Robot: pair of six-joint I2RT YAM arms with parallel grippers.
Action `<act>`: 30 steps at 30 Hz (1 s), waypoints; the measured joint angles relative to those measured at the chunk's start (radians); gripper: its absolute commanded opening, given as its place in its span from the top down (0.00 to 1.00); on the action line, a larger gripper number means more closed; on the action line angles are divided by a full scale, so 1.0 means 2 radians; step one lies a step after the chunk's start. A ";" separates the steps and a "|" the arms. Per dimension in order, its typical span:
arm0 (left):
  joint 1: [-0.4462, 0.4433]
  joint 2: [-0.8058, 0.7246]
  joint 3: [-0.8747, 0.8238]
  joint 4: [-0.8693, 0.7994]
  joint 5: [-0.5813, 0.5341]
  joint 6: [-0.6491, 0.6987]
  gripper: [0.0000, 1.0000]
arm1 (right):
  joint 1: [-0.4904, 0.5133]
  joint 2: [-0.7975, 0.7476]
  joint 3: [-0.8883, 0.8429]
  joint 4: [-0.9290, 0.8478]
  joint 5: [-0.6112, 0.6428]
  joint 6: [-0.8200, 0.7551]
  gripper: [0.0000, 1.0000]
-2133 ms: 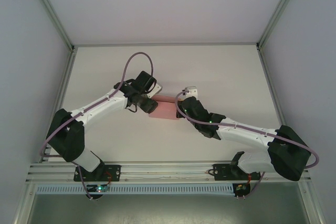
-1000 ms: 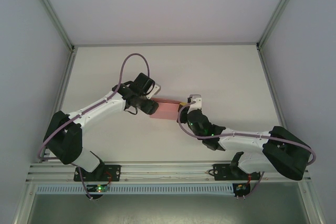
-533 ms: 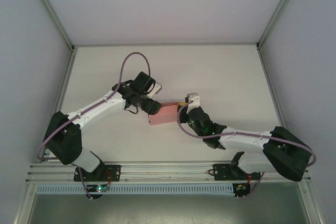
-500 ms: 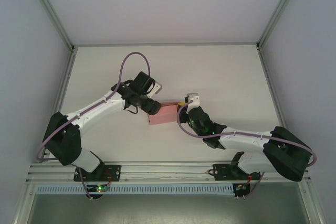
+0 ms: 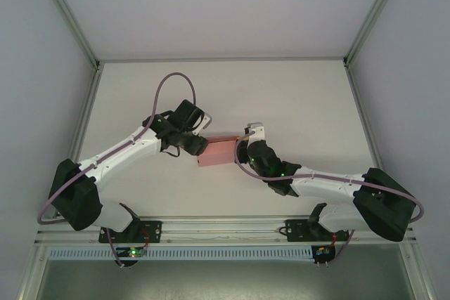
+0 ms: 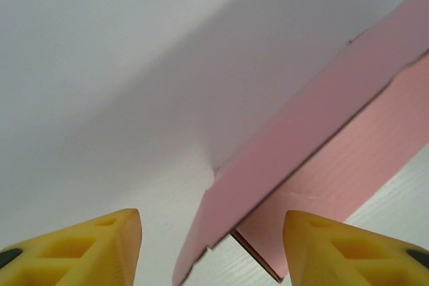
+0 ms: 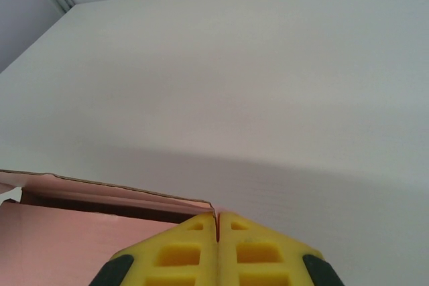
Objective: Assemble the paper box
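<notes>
The right fingers (image 7: 181,249) are pressed together on the thin end wall of the paper box (image 5: 216,151). The left fingers (image 6: 87,246) stand apart on either side of its opposite corner, not touching it. The box sits between the two arms, above the middle of the white worktop (image 5: 295,96).

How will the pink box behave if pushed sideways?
The paper box probably flexes rather than resists: its walls are thin card, one flap loose. Hollow, so likely light and apt to swing in the right fingers.
</notes>
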 measured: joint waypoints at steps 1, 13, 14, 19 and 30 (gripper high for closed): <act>-0.002 -0.003 -0.003 -0.001 -0.001 -0.003 0.48 | 0.000 0.001 0.002 -0.003 0.002 0.002 1.00; -0.003 -0.009 -0.009 -0.002 -0.023 -0.027 1.00 | 0.006 0.008 0.016 -0.023 0.017 0.007 1.00; -0.003 -0.009 -0.009 -0.002 -0.023 -0.031 1.00 | 0.007 0.008 0.017 -0.024 0.017 0.007 1.00; -0.003 -0.008 -0.009 -0.002 -0.022 -0.077 1.00 | 0.018 0.019 0.035 -0.047 0.039 0.006 1.00; -0.002 -0.006 0.029 -0.032 0.002 -0.228 1.00 | 0.052 0.049 0.057 -0.073 0.128 0.017 1.00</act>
